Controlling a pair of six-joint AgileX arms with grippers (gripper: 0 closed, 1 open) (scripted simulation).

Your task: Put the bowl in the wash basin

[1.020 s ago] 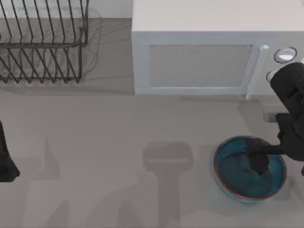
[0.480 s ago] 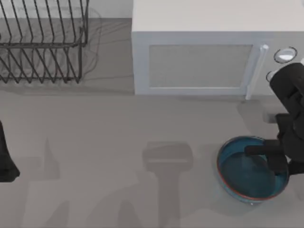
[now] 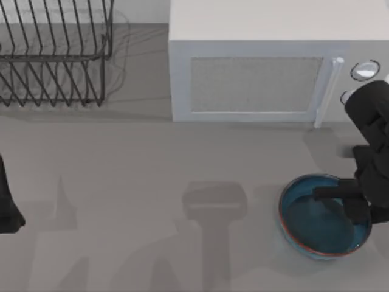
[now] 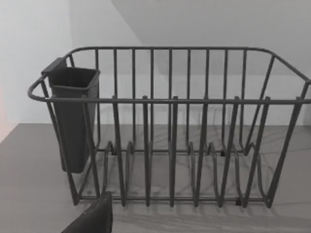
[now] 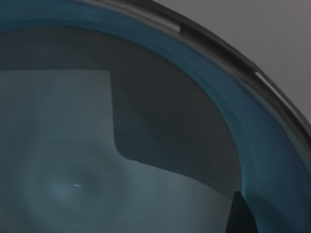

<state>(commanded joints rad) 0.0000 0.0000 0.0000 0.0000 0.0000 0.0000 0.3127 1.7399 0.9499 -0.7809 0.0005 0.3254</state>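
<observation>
The blue-teal bowl with its reddish-brown rim rests on the table at the front right, just ahead of the microwave. My right gripper hangs low over the bowl's right side, closed on its rim. The right wrist view looks straight down into the glossy bowl, and one dark fingertip stands against its inner wall. My left arm is parked at the table's left edge, its gripper open, and one finger shows in the left wrist view. The wash basin is out of view.
A white microwave with its door closed stands at the back right. A black wire dish rack occupies the back left, and the left wrist view shows that rack with a dark cutlery holder hung on one end.
My right gripper has closed on the bowl's right rim. The bowl has shifted slightly to the right. The left arm has not moved.
</observation>
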